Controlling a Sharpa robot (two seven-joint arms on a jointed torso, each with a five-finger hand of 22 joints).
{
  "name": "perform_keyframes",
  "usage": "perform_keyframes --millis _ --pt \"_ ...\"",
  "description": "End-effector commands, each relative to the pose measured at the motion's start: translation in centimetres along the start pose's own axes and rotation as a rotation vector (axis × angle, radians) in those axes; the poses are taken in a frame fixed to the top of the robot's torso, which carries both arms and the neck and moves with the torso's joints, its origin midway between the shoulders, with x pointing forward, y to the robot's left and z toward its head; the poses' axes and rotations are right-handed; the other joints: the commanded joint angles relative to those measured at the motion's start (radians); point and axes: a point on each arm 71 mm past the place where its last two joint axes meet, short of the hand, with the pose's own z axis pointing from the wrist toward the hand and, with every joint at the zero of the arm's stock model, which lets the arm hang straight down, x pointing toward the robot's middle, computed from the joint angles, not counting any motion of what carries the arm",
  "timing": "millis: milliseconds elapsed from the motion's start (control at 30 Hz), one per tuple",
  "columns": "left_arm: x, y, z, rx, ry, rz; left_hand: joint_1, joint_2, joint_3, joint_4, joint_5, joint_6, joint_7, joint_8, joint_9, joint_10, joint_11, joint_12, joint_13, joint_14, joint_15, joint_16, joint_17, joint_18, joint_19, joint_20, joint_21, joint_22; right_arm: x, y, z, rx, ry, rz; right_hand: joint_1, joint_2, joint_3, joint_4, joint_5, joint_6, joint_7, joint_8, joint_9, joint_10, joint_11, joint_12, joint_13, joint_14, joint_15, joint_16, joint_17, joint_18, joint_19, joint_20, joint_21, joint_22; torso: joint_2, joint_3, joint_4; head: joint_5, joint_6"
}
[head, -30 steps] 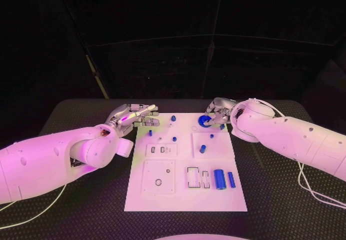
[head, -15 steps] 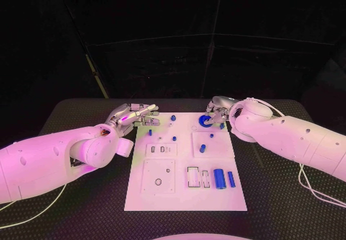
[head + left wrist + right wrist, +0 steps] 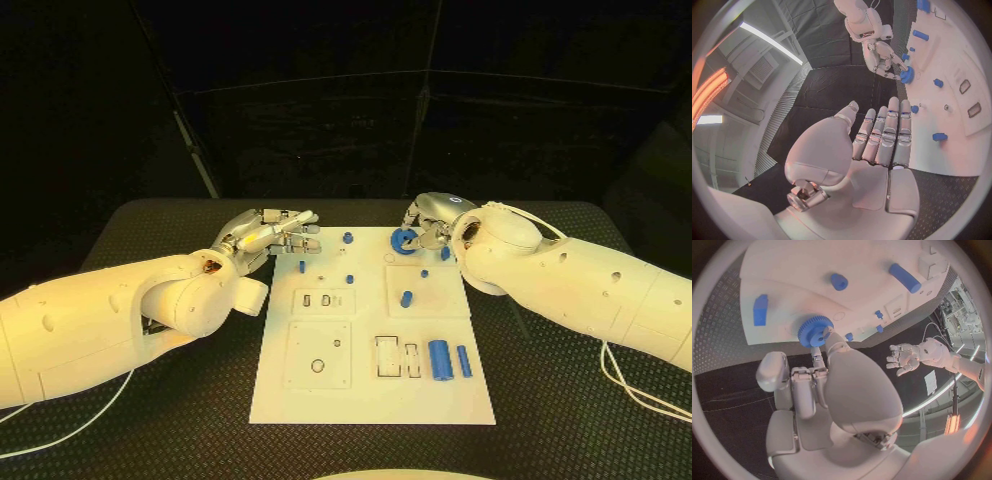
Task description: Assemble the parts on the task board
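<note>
The white task board lies in the middle of the black table. At its far right corner my right hand pinches a blue gear just over the board; the right wrist view shows the gear at the fingertips, low over the board. My left hand hovers at the board's far left corner, fingers straight and apart, holding nothing. The left wrist view also shows my right hand with the gear.
Two blue cylinders lie on the board's near right. A blue peg lies mid-board, and small blue pegs stand at the far end. Empty recesses sit on the near left.
My right hand has edged slightly to the left with the gear. The left hand has stayed where it was.
</note>
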Motion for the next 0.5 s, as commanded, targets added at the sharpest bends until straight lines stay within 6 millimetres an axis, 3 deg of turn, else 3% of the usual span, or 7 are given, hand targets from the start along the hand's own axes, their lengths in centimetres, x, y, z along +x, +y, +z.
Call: perform_keyframes --millis 33,333,500 --pt "0.2 -0.2 0.0 0.014 0.015 -0.001 -0.004 -0.003 0.001 -0.003 0.002 0.008 0.037 0.005 0.001 0.006 0.002 0.006 0.000 0.007 -0.001 -0.007 -0.002 0.014 0.010 0.000 -0.002 -0.001 -0.7 1.3 -0.4 -0.045 -0.068 -0.005 -0.011 0.003 0.007 -0.002 0.007 0.029 -0.020 0.003 0.001 0.059 -0.009 0.004 0.189 0.105 -0.007 0.005 0.251 -0.013 -0.001 -0.008 0.005 0.001 0.001 -0.0002 -0.0001 0.002 0.002" --pt "0.1 -0.2 0.0 0.015 0.013 0.000 -0.005 -0.004 0.001 -0.003 0.002 0.008 0.038 0.005 0.001 0.005 0.003 0.005 0.000 0.007 -0.001 -0.007 -0.002 0.014 0.010 0.000 -0.002 -0.001 -1.0 4.4 -0.9 -0.123 -0.103 0.005 -0.016 -0.007 0.015 -0.009 0.019 0.029 -0.020 -0.001 -0.002 0.061 -0.010 0.005 0.191 0.106 -0.008 0.006 0.256 -0.015 0.002 -0.009 0.008 0.008 0.003 -0.0008 0.0020 0.010 0.003" --pt "0.1 -0.2 0.0 0.015 0.013 0.000 -0.005 -0.004 0.001 -0.003 0.002 0.008 0.038 0.005 0.001 0.005 0.003 0.005 0.000 0.007 -0.001 -0.007 -0.002 0.014 0.010 0.000 -0.002 -0.001 -0.5 5.9 -0.6 -0.151 -0.098 0.008 -0.020 -0.008 0.017 -0.008 0.020 0.028 -0.019 -0.003 -0.003 0.061 -0.009 0.005 0.191 0.106 -0.008 0.006 0.256 -0.015 0.003 -0.010 0.008 0.009 0.002 -0.0012 -0.0007 0.014 -0.001"
